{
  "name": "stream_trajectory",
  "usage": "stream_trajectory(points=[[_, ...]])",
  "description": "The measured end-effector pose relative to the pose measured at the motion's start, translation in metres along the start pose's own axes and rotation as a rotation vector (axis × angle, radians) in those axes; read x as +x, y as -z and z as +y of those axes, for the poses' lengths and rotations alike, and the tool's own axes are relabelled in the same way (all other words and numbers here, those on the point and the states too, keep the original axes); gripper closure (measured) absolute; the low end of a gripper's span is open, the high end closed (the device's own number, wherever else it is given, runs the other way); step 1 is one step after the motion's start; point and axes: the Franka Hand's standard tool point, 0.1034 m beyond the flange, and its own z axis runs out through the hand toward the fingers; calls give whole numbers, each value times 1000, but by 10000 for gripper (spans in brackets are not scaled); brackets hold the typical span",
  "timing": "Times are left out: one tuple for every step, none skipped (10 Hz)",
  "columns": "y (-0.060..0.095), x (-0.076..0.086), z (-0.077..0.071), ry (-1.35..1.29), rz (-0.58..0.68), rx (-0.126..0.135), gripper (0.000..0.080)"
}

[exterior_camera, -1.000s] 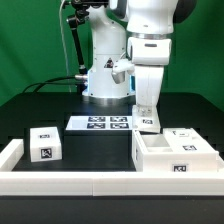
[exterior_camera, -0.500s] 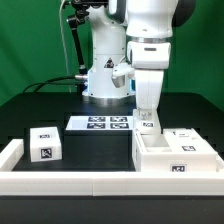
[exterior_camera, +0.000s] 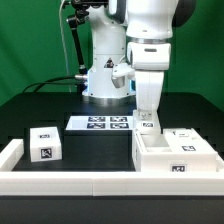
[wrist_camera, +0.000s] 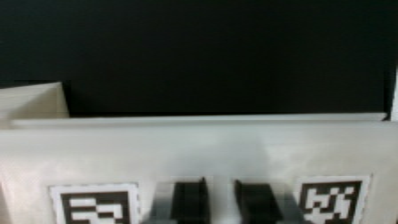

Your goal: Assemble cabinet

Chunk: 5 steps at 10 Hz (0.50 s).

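Note:
My gripper (exterior_camera: 147, 112) points straight down over the far left corner of the large hollow cabinet box (exterior_camera: 160, 160), at the exterior view's right. Its fingers are closed on a small white tagged panel (exterior_camera: 148, 125) that lies flat at that corner. In the wrist view the gripper (wrist_camera: 217, 203) shows two dark fingers (wrist_camera: 187, 203) close together, with white between them. The white panel (wrist_camera: 214, 150) fills the lower half there, with a tag on either side. A flat tagged panel (exterior_camera: 187, 136) lies at the box's far right. A small tagged cube (exterior_camera: 44, 143) sits at the left.
The marker board (exterior_camera: 100, 122) lies flat in the middle of the black table, in front of the robot base (exterior_camera: 105, 82). A long white border rail (exterior_camera: 70, 183) runs along the front and left edges. A green wall stands behind.

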Motion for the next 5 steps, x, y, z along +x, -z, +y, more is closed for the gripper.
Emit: stream_trajectory(points=[[0,0,0,0,-3,8,731],[0,0,0,0,-3,11,731],[-1,1,0,1,-3,12,731],[-3,1,0,6,-1,15,728],[-3,1,1,20,1,9,725]])
